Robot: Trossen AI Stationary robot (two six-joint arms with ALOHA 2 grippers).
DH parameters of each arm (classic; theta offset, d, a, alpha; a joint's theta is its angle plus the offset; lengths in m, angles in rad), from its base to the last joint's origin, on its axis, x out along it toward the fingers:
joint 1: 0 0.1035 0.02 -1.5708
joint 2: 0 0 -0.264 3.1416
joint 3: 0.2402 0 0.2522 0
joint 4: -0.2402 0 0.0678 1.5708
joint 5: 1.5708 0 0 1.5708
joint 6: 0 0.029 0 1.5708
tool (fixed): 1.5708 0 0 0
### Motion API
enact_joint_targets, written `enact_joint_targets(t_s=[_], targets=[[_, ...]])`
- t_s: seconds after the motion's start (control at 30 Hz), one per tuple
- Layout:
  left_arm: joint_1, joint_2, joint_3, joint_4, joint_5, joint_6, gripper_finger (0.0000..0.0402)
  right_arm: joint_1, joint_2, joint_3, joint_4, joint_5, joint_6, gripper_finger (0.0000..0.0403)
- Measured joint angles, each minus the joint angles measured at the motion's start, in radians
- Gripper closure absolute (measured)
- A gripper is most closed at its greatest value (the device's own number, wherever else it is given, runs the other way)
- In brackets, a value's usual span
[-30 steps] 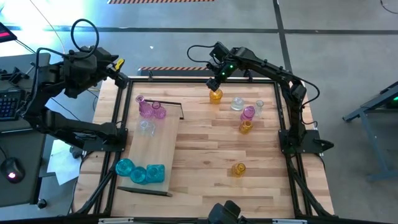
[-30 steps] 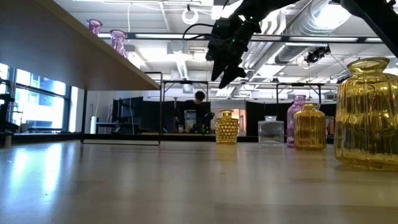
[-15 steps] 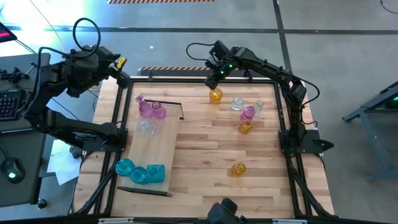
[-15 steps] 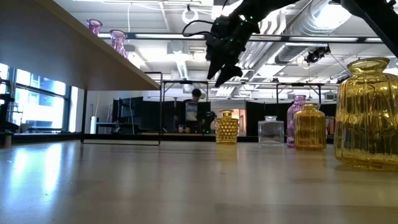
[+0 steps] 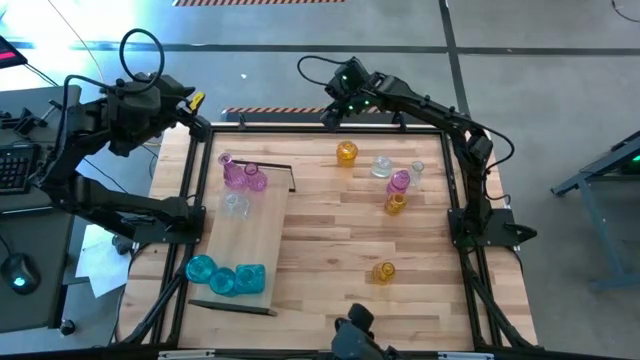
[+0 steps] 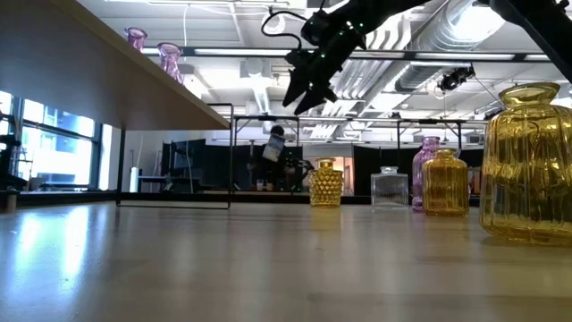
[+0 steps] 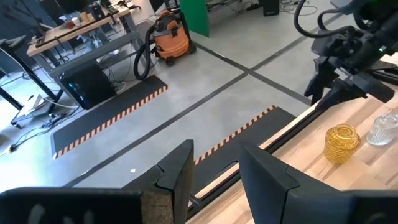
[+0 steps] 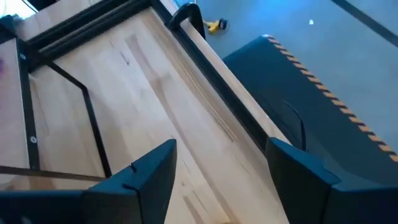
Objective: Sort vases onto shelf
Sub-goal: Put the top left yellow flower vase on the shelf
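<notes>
Pink, clear and teal glass vases (image 5: 243, 177) already stand on the light-wood shelf (image 5: 247, 233); yellow bumpy vase (image 5: 346, 153) waits below the spread, empty right tool (image 5: 328, 117).

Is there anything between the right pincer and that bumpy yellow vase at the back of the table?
Nothing visible. The right pincer hangs open and empty above the table's back edge, and the bumpy yellow vase stands alone just in front of it. The nearest neighbour, a clear vase, sits off to the side, apart from it.
</notes>
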Motion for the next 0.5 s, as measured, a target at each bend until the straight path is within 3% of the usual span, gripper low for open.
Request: enact_joint_targets(t_s=[0.13,0.37,0.5], targets=[[0.0,0.0,0.0,0.0,0.0,0.0,0.0282,0.0,0.0,0.0,-0.058,0.0,0.003,0.0172],[0.0,0.0,0.0,0.0,0.0,0.01,0.0282,0.006,0.004,0.0,-0.34,0.001,-0.095,0.0172],[0.0,0.0,0.0,-0.001,0.0,0.017,0.0282,0.008,0.013,0.0,-0.487,0.08,-0.125,0.0172]])
